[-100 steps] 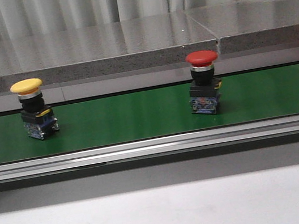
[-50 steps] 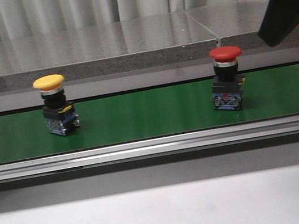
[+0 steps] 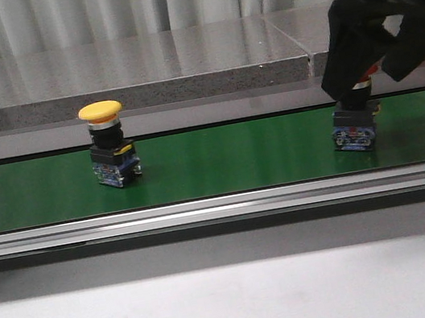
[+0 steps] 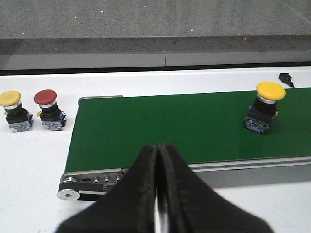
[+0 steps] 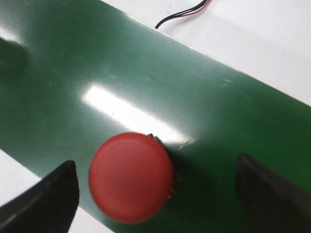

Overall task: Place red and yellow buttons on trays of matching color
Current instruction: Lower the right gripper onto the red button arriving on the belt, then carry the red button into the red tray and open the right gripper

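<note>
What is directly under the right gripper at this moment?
The red button sits between the open fingers of the right gripper, standing on the green belt. In the front view the gripper covers its red cap; only its base shows.

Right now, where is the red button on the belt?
In the front view the red button stands on the green belt at the right, under the open right gripper, well apart from the yellow button.

text: none legible | labels/brands/nos.: none | all views
</note>
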Tool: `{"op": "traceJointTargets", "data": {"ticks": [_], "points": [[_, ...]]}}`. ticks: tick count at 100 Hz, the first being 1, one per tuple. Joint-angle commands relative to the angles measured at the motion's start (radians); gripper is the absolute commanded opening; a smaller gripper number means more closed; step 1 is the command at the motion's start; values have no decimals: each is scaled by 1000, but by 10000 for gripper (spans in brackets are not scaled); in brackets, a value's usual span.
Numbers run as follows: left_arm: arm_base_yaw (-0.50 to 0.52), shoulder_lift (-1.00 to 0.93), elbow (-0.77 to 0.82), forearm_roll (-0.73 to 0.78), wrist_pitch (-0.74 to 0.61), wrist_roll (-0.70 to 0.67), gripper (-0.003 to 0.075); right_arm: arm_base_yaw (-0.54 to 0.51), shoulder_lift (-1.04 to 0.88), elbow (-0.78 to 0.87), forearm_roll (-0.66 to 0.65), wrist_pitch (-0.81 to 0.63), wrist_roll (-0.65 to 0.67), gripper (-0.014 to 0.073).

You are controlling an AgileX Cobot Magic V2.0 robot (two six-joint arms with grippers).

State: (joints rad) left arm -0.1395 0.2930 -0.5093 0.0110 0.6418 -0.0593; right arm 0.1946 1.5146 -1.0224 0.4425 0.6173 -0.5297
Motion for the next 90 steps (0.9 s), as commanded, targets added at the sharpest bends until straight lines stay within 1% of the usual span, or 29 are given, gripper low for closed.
{"op": "traceJointTargets", "data": {"ticks": [1,5,6,7,16,24,41,48,58,73,90], "points": [[-8,10,-22,-11,-68,-1,-19,3,-7,-37,22,-40,-10,572],[-8,10,-22,-11,-68,-1,-19,3,-1,-38,22,-40,-10,518],[-8,10,-22,-11,-68,-1,-19,3,0,-38,22,-40,-10,480],[-8,10,-22,-11,-68,-1,-19,3,0,-38,22,-40,-10,480],[-8,10,-22,-11,-68,-1,-19,2,-1,-43,22,-32,-10,297],[-8,10,-22,-11,-68,-1,-19,-3,-2,-63,22,-5,-10,224],[-8,10,-22,-11,-68,-1,-19,-60,-3,-176,17,140,-10,216],[-8,10,-22,-11,-68,-1,-19,-106,-3,-240,11,199,-10,216],[-8,10,-22,-11,-68,-1,-19,-202,-3,-335,11,252,-9,216],[-8,10,-22,-11,-68,-1,-19,-364,-3,-433,11,243,-2,216],[-8,10,-22,-11,-68,-1,-19,-549,8,-464,11,134,-2,216]]}}
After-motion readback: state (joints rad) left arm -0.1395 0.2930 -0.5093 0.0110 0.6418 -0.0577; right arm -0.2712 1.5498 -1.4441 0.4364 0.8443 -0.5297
